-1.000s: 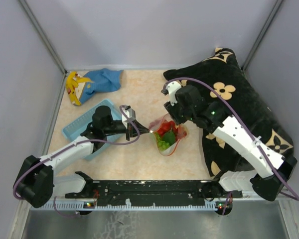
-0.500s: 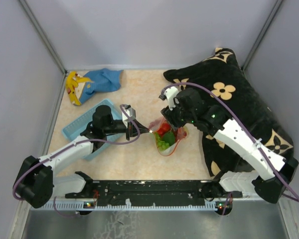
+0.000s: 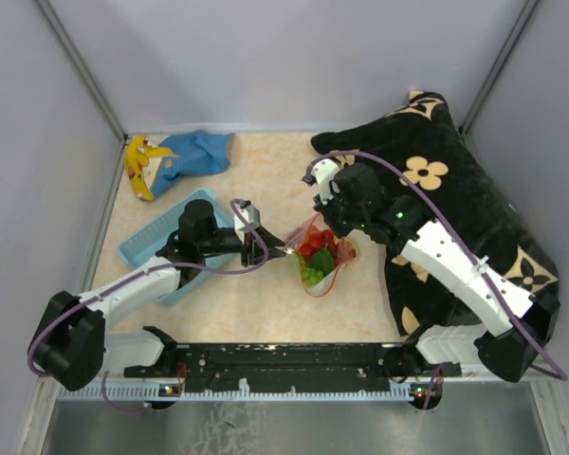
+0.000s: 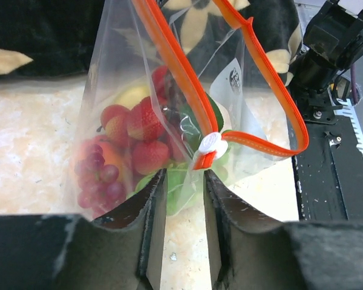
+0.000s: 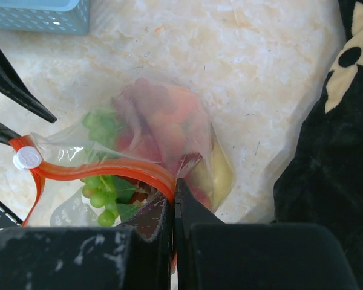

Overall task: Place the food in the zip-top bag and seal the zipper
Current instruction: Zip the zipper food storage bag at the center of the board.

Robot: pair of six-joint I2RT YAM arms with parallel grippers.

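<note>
At the table's (image 3: 266,175) 10 o'clock corner, overhead view: a blue cloth (image 3: 201,152) with a yellow printed pattern lies there.

At 9 o'clock sits a light-blue basket (image 3: 142,248). My left arm crosses over it.

Left gripper (image 4: 181,178): it points toward 3 o'clock with its jaws apart, and I see bare table in the gap. The lower edge of the zip-top bag (image 4: 118,72) hangs into that gap and lies against the fingertips. It is not clamped. The white end piece (image 4: 213,144) sits just past the tips.

The bag is at table centre, a touch toward 3 o'clock, and is lifted between the two grippers. The zipper (image 5: 103,169) is not closed. In the left wrist view its two orange runs split wide from the end piece, so the mouth gapes.

The food is inside:
- strawberries (image 4: 142,124) in the middle
- dark red grapes (image 4: 97,175) low at 8 o'clock in the left wrist view
- green grapes (image 5: 100,198) under the strip
- a yellow fruit (image 5: 221,175) against the right wall
- an orange-pink blur behind the film, which I cannot tell apart

Right gripper (image 5: 174,188): it reaches in from 1 o'clock, above the bag. Its fingers are pressed together on the zipper at the end away from the white piece. The orange strip runs straight into the pinch.

At 2 to 3 o'clock, a black cushion (image 3: 465,204) with cream flowers lies under my right arm.
</note>
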